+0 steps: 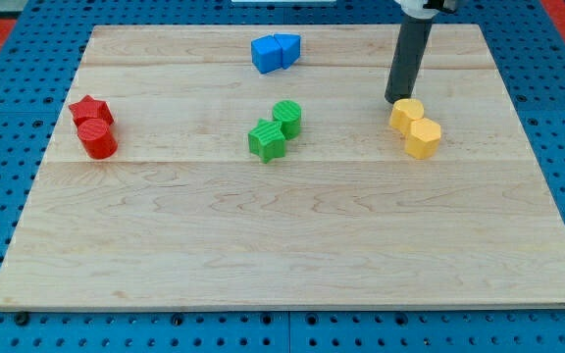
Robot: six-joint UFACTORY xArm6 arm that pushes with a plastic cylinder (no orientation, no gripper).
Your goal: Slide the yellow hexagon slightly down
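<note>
Two yellow blocks sit touching at the view's right. The upper-left one (406, 115) has a rounded outline. The lower-right one (423, 137) looks like a hexagon. My tip (396, 100) is the lower end of the dark rod. It stands just above and slightly left of the upper yellow block, touching or nearly touching its top-left edge.
The wooden board (292, 245) holds a red star (90, 110) touching a red cylinder (97, 139) at the left, a green cylinder (286, 116) touching a green star (267, 139) in the middle, and two touching blue blocks (275, 52) at the top.
</note>
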